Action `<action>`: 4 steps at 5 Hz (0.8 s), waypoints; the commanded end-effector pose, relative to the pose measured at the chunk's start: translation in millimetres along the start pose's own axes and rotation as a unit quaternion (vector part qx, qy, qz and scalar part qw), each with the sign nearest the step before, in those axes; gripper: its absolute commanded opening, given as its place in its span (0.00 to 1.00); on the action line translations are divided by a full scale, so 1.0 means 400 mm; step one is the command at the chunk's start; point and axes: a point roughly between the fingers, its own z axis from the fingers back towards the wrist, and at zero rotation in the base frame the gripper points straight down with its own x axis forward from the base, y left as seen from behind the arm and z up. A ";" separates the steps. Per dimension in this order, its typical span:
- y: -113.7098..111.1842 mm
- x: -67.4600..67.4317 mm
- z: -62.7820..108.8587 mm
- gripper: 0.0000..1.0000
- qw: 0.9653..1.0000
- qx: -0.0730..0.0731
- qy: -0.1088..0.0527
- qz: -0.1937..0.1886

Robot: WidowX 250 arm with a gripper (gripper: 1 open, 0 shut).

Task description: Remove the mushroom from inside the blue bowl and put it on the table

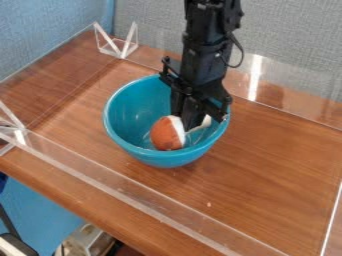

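Observation:
The blue bowl (pixel 131 122) sits in the middle of the wood-grain table (pixel 281 170). My black gripper (pixel 187 121) reaches straight down into the bowl's right side. Its fingers are closed on the mushroom (pixel 167 132), whose orange-brown cap faces left and whose cream stem runs between the fingers. The mushroom hangs just above the bowl's floor, below the rim.
Low clear acrylic walls (pixel 160 205) run along the table's edges. One clear triangular bracket stands at the back left corner. Another bracket (pixel 11 130) sits at the left edge. Bare wood lies right of and in front of the bowl.

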 end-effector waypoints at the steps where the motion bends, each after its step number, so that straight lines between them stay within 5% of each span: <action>1: -0.004 0.006 0.055 0.00 0.999 0.010 -0.044 0.000; 4: -0.014 0.006 0.070 0.00 0.998 0.014 -0.065 -0.010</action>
